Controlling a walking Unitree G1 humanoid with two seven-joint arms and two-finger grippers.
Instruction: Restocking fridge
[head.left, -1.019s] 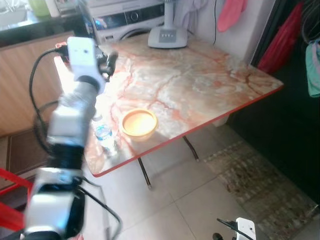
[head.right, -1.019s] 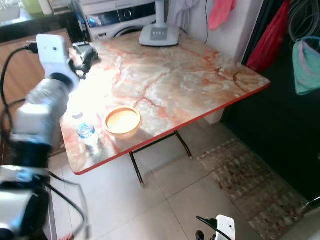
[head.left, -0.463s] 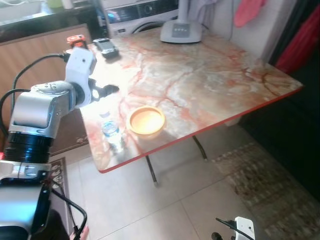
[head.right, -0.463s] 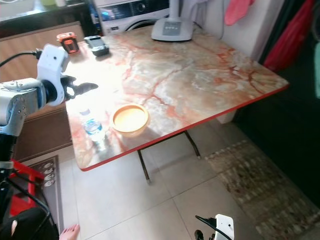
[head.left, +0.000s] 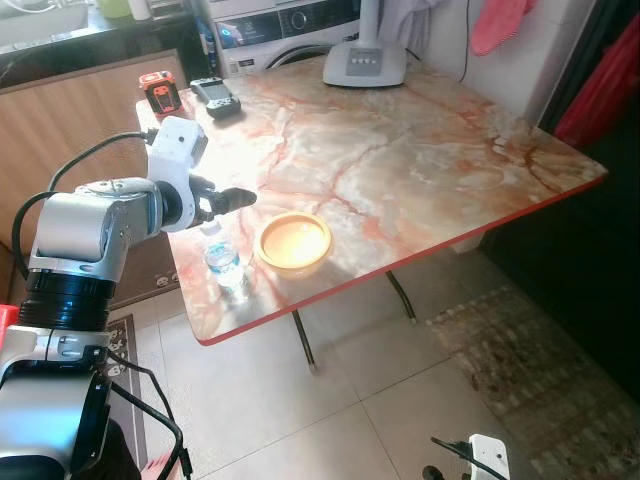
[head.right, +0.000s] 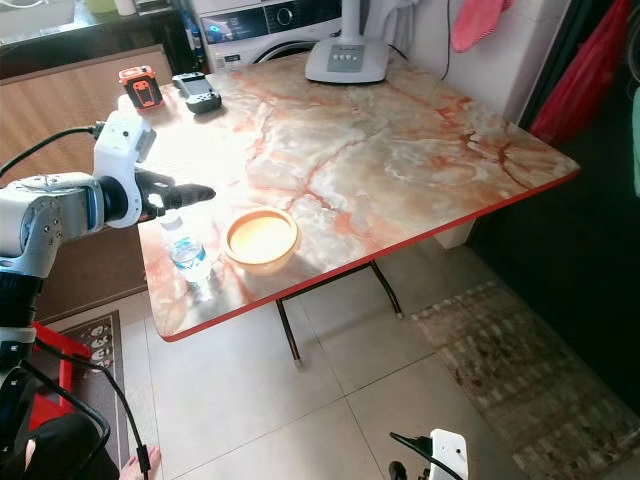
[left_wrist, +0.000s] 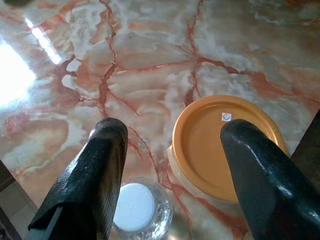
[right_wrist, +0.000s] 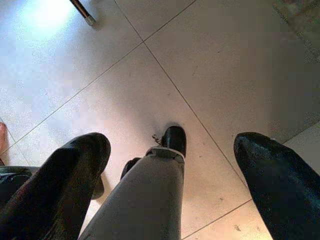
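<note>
Left gripper now lower, over bottle.

Orange bowl on marble table

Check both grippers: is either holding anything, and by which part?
Nothing is held. The left gripper hovers open above the water bottle and orange bowl; the right gripper hangs open over the floor.

From where I stand, the water bottle is cut off at six o'clock in the left wrist view, only its white cap and shoulder showing, while the left gripper leaves the bottle's cap visible in the left eye view.
</note>
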